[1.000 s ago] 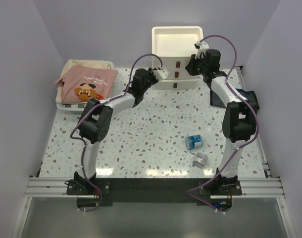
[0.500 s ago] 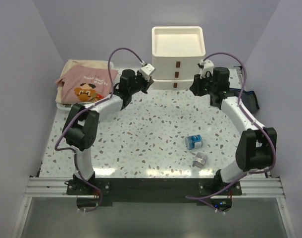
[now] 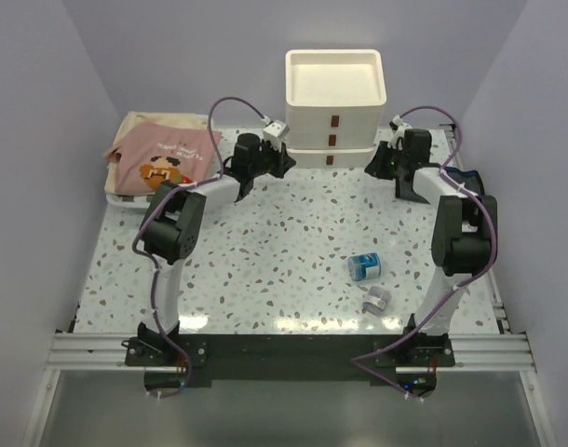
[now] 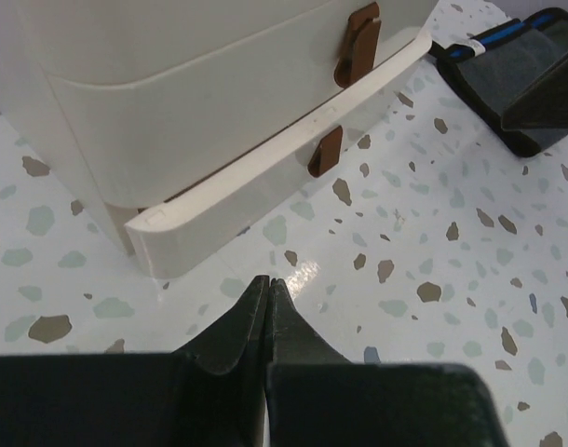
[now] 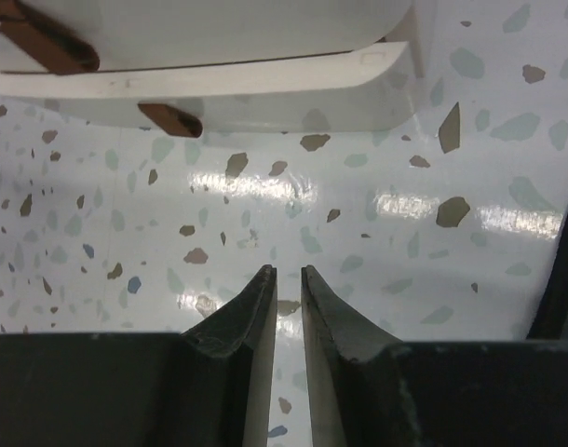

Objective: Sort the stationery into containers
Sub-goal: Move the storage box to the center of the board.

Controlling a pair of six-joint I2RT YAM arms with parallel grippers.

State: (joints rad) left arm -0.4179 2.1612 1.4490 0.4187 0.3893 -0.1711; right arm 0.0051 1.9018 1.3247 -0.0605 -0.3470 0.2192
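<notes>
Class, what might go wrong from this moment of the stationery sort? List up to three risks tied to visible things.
1. The shut left gripper sits close to the bottom drawer, which looks slightly ajar; a push might skew it.
2. The right gripper is barely parted, likely too narrow for the blue roll.
3. That roll and the grey roll lie loose near the right arm; a sweep might scatter them.
</notes>
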